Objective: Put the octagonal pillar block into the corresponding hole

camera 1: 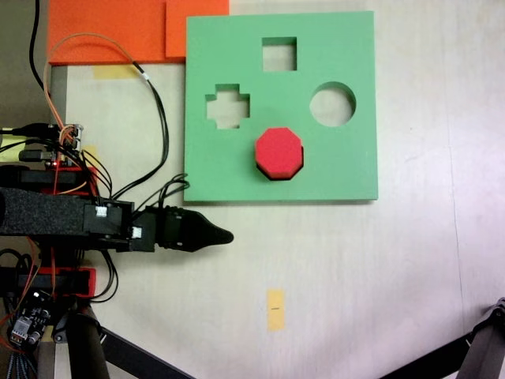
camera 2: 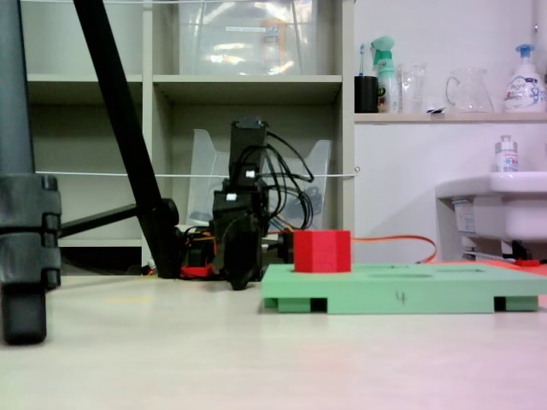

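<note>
Nearest the arm's base, the tool lies low over the counter with its dark tip aimed toward three o'clock in the top-down fixed view, holding nothing. Its two jaws line up one behind the other, so I cannot tell whether it is released or clenched.

Beyond it, toward one o'clock from the tip, lies the green foam board. The octagonal pillar block sits at the board's lower middle, about six o'clock from the square cutout. A thin dark sliver shows along the block's lower edge. That sliver is the rim of the corresponding hole. In the low fixed view the block stands proud of the board's top face, so it looks entered but possibly not fully seated.

The risk, as I judge it: if the block's facets sit slightly rotated against the hole, it may jam. A push from the tool could then tip it or slide the light board across the counter.
</note>
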`<state>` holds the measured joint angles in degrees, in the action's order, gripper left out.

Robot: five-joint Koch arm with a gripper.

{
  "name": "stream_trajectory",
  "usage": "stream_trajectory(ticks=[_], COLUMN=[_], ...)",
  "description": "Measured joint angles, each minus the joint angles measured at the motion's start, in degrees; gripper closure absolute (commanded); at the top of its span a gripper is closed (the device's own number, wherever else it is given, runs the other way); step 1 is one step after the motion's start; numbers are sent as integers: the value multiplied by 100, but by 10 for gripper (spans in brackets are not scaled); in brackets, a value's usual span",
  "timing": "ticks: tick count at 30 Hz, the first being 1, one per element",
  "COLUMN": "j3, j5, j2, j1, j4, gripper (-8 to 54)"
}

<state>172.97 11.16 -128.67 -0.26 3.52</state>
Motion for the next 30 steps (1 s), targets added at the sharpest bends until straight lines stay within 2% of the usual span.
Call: stream_trajectory(ticks=[5,9,14,18,23,30], j3=[264,264,264,264,264,264], j5=[-9,-9,-9,-26,-35,9], j2=[0,-9,-9,-9,-9,-9], j1=[-105,-88,-343,-1213,-1248,-9], j4=[-492,-492,-492,-492,-492,-492], gripper=[44,117,118,118,118,118])
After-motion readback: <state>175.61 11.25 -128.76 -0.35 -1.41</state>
